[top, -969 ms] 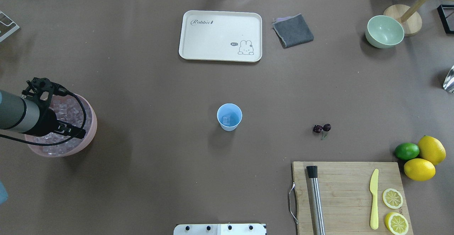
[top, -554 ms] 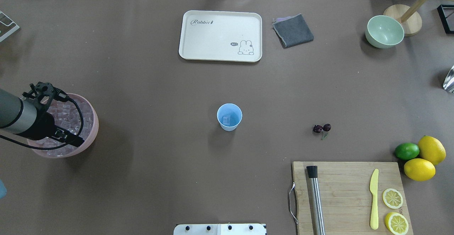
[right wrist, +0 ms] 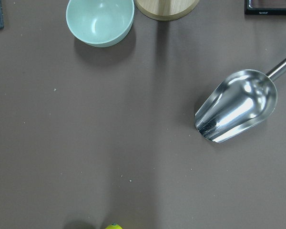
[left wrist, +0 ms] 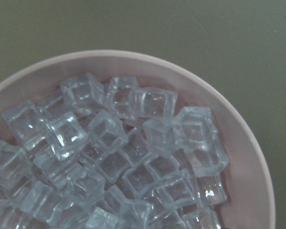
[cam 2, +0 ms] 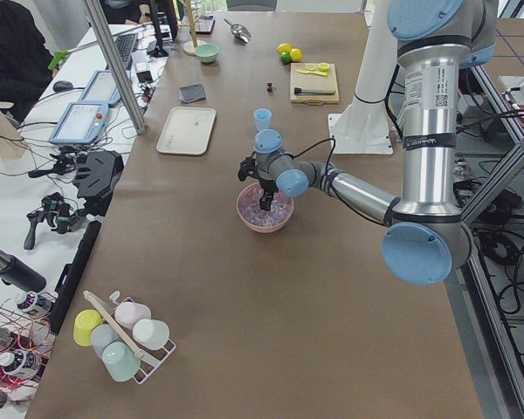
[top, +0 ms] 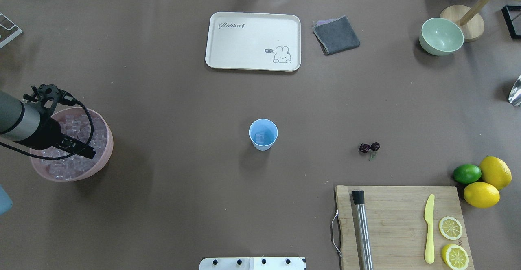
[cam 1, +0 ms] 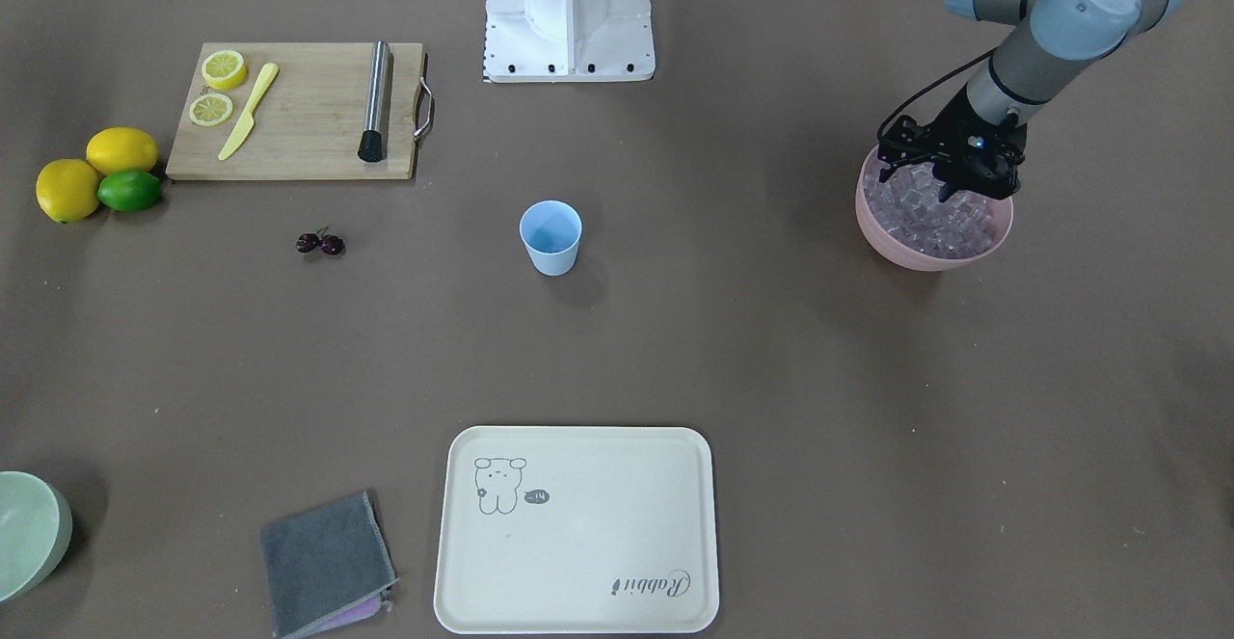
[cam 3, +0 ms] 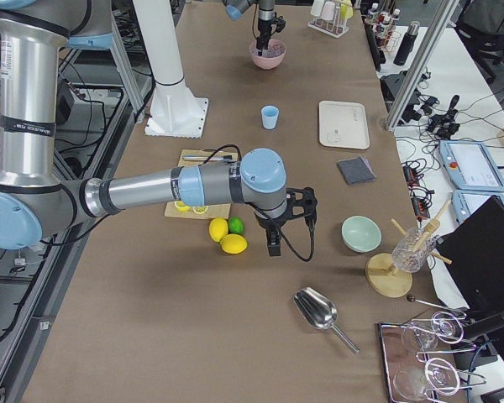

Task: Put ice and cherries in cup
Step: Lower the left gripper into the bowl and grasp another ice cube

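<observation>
Many ice cubes (left wrist: 133,148), left claw (cam 1: 951,190) over them

A long table (cam 1: 771,379) covered with brown matting was seen under the left gripper (cam 1: 950,191). Outward from that gripper, away from the robot's base, a white side bench (cam 2: 31,188) strewn with cables was set alongside, an aluminium post (cam 2: 115,65) rising between.

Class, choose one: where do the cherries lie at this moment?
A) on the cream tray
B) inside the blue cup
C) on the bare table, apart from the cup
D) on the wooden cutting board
C: the cherries lie on the table, well to one side of the cup and just off the cutting board.
</observation>
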